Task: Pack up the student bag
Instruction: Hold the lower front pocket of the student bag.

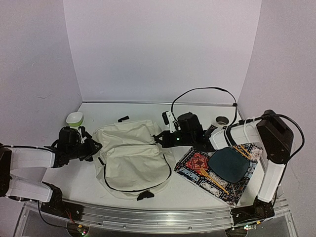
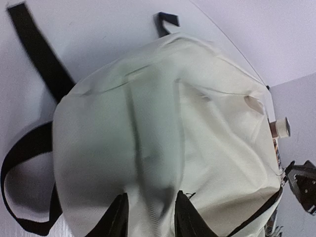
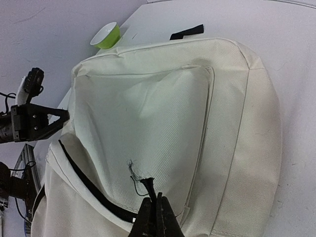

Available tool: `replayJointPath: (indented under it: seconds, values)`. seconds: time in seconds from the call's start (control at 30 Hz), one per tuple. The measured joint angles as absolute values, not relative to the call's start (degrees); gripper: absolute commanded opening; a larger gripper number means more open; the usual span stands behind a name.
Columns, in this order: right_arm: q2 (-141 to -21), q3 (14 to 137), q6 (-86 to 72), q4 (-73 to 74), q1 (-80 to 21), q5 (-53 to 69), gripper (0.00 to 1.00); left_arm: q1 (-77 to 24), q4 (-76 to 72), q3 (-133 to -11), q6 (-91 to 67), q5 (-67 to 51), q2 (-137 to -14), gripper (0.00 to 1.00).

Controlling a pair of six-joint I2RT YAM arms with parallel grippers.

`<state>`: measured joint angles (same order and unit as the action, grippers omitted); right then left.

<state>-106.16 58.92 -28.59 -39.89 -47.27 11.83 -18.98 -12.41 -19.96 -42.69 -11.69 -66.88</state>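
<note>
- The left gripper (image 2: 151, 200) is sitting at the left edge of the student bag (image 2: 163, 128), and its two fingers are standing apart. The cream cloth is running between them, loose rather than pinched, so that grasp is looking released.
- A green bowl (image 1: 74, 118) is sitting off to one side of those left jaws, toward the back wall, near them but not touching.
- Straight ahead of the left jaws the student bag is lying flat on the white table (image 1: 98, 185), filling the whole space between the two grippers. A black strap (image 2: 39, 54) is trailing out from the bag to the side of the left jaws.
- On the bag's other side the right gripper (image 3: 155, 205) is down on the cloth beside the front pocket, its fingers clenched tight together.
- Those right jaws are nipping a small black zipper tab (image 3: 146, 184) at their very tips. A black zipper line (image 3: 84, 180) is running away from the jaws across the bag.
- Behind the right jaws, under that arm, a patterned placemat (image 1: 197, 163) is lying just beside the bag's right edge.
- A dark plate (image 1: 228, 164) is resting on the placemat, well back from the jaws.
</note>
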Motion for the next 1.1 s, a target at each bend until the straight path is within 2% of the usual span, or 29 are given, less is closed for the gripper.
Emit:
replayJointPath:
  seconds: [0.17, 0.33, 0.63, 0.93, 1.1]
  values:
    - [-106.46, 60.65, -29.05, -39.97, -47.55, 12.44, 0.0, -27.33, -4.5, -27.16, -36.69, -3.13, -64.09, 0.52]
    - [-107.0, 61.88, -29.2, -40.31, -48.06, 12.74, 0.0, -34.48, -1.31, -33.36, -29.73, -0.9, -64.65, 0.57]
    - [-107.79, 62.22, -29.23, -40.32, -48.32, 12.88, 0.0, -46.68, 1.03, -41.54, -14.82, 1.32, -74.73, 0.57]
    - [-107.79, 62.39, -29.23, -40.32, -48.58, 12.88, 0.0, -50.98, 1.55, -50.16, 1.21, -0.38, -85.1, 0.56]
    - [-107.79, 62.5, -29.23, -40.28, -48.69, 12.88, 0.0, -51.9, 1.62, -54.76, 7.2, -0.9, -91.14, 0.51]
